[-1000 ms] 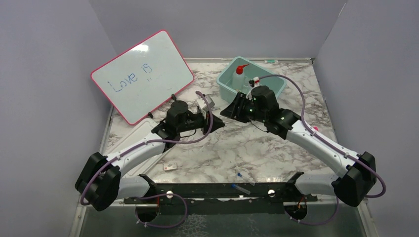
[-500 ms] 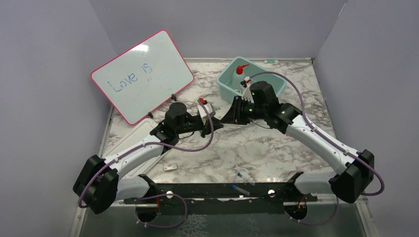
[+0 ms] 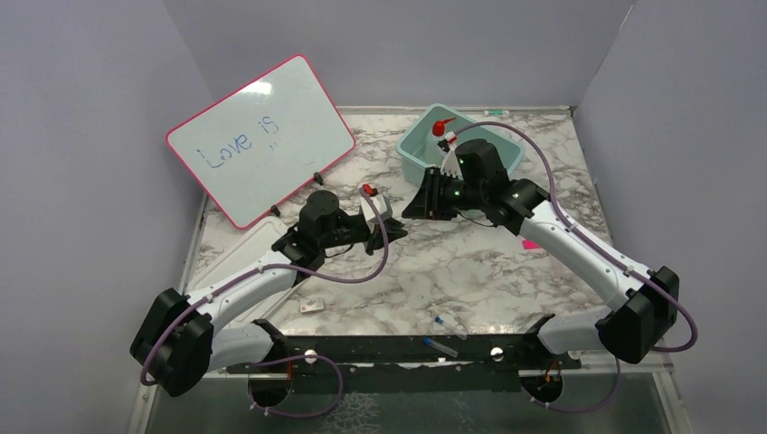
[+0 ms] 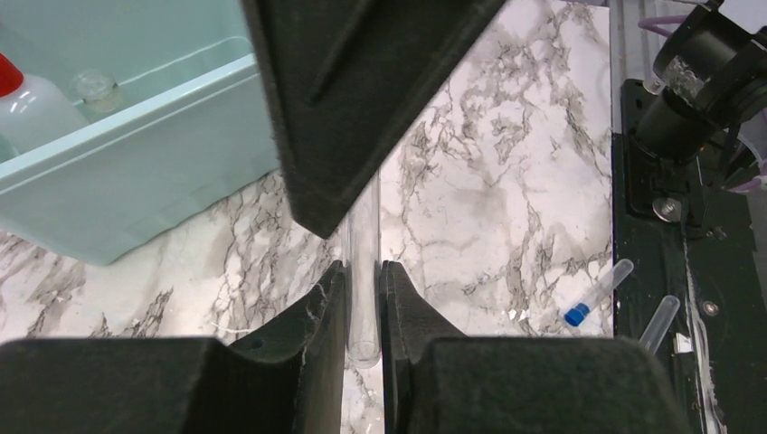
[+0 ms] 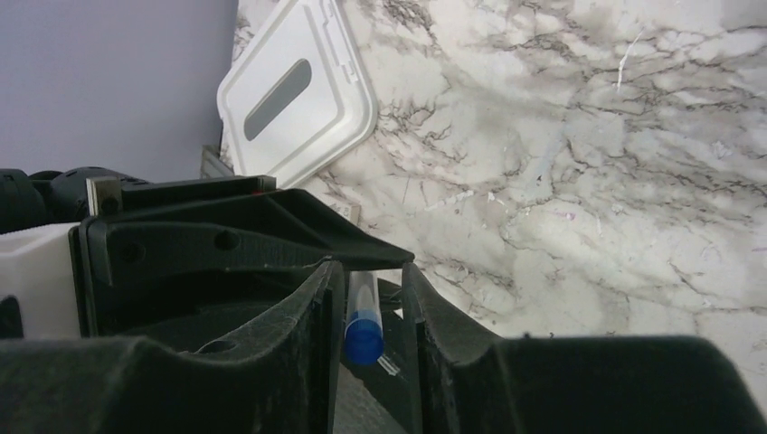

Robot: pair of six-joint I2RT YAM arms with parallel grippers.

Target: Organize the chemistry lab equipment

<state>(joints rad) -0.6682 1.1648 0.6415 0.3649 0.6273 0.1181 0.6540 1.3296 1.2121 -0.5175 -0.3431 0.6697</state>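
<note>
My left gripper (image 3: 387,223) is shut on a clear tube (image 4: 364,298) and holds it above the marble table at mid-centre. My right gripper (image 3: 416,204) meets it tip to tip. Its fingers (image 5: 321,316) stand on both sides of the tube's blue-capped end (image 5: 364,327), with a small gap showing on one side. In the left wrist view the right gripper's black finger (image 4: 362,99) covers the tube's far part. The squeeze bottle with the red nozzle (image 3: 440,136) stands in the teal bin (image 3: 411,152); it also shows in the left wrist view (image 4: 32,101).
The pink-framed whiteboard (image 3: 258,136) leans at the back left. A white lid (image 3: 242,250) lies left of the left arm. Two small tubes (image 3: 445,323) lie near the front rail, one of them blue-capped (image 4: 597,294). A small tag (image 3: 311,306) lies front left and a pink scrap (image 3: 531,244) at the right.
My right gripper has turned a little almost in place, drawing in around the tube's capped end. My left arm has shifted slightly left, still holding the tube.
</note>
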